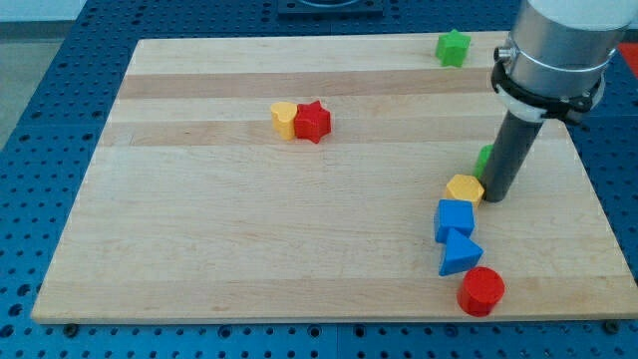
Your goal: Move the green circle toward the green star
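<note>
The arm has no hand to open or close; it ends in a dark rod, and my tip (493,198) rests on the wooden board (249,239) at the view's right side. It holds nothing.

The green circle (483,158) is almost fully hidden behind the rod. Only a small green edge shows at the rod's left side, so I cannot tell if the tip touches it or is just beside it. The green star (453,47) stands near the top edge of the board, above the circle and a little to the left, well apart from it.

Just beside the tip, on its left, lies a yellow block (465,187), its shape not clear to me. Below it come a blue cube (455,218), a blue triangle (459,253) and a red block (481,291), in a line going down. Far on the left, a yellow block (284,118) touches a red star (313,122).

To do this step well, I think the tip should come to the lower side of the circle, opposite the star, and push up and slightly left. The push should go through the circle's middle, or the round shape may slip sideways. The tip is also very close to the yellow block, so the move should avoid dragging it along.
</note>
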Robot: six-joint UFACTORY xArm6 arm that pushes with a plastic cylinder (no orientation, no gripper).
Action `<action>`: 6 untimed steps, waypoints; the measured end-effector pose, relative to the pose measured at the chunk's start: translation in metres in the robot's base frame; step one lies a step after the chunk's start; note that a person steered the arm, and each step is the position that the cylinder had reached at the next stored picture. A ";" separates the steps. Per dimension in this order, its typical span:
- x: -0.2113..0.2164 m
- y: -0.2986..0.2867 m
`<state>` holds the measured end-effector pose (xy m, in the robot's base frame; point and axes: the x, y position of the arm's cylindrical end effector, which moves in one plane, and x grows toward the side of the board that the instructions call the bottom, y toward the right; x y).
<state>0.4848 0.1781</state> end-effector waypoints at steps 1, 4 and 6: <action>-0.012 0.001; -0.025 0.002; -0.049 0.003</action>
